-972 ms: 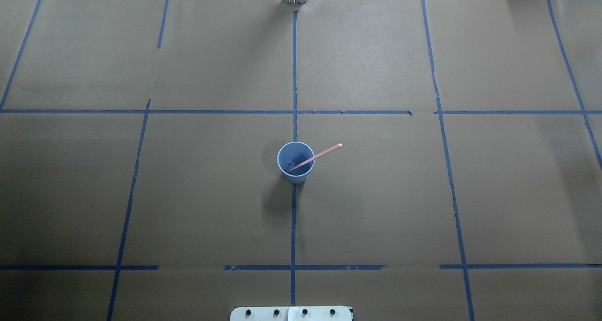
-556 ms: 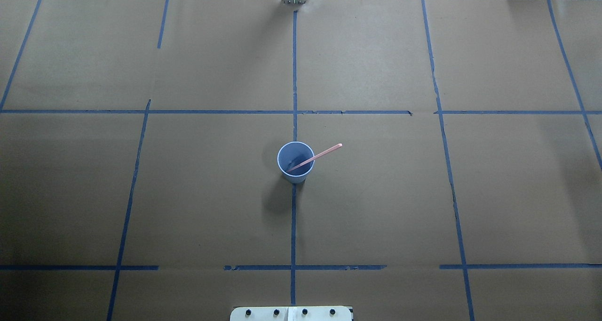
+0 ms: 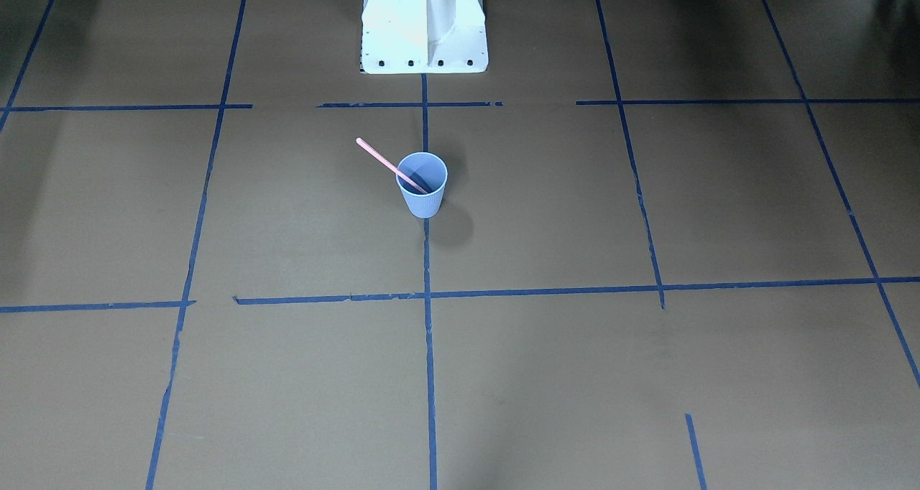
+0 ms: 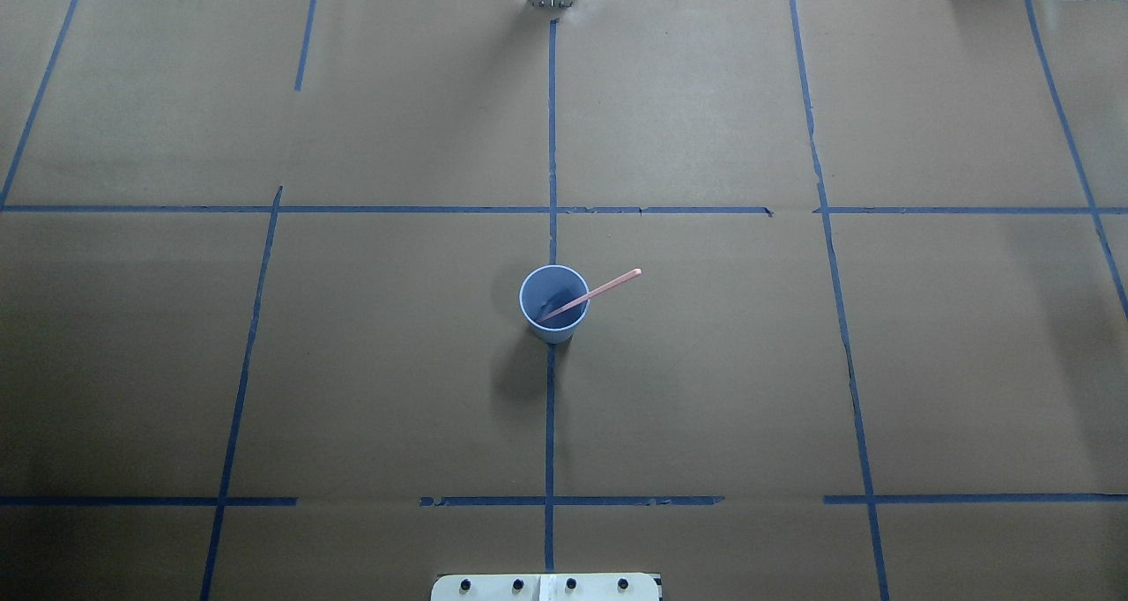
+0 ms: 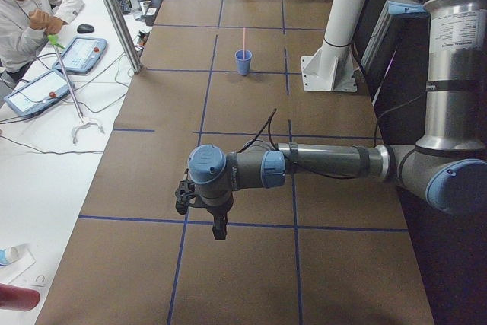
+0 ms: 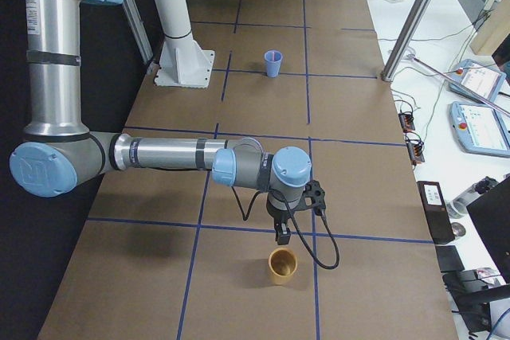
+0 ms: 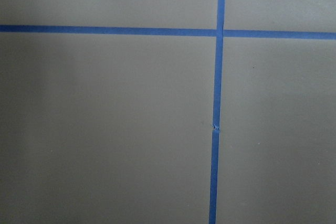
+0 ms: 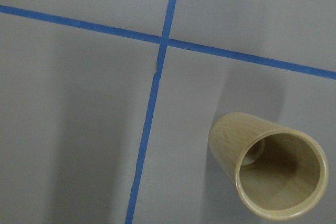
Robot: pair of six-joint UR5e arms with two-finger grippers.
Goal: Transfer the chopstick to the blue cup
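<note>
Counter [image 4: 705,407] first: brown paper crossed with blue tape lines, running wide from my left end to my right end. My left arm [image 5: 327,161] hangs over bare paper toward the left end. My right arm [image 6: 167,153] is toward the right end, just beside a tan wooden cup [image 8: 273,177]. Only the side views show them, so I cannot tell whether either set of jaws is released or clenched. Both are well apart from the work.

The blue cup [image 3: 422,199] stands upright near the counter's middle, on the centre tape line. It is ribbed paper, so I judge it light, easy to crush and easy to tip.

The chopstick [image 4: 604,289] sits in it, lower end down inside, shaft resting on the rim. I judge it light, stiff, thin and smooth, likely to swivel in a loose pinch. The place to take it would be the bare length above the rim, pinched across the shaft. Its long axis slants, free tip up and out toward the counter's right end. The transfer looks done.
</note>
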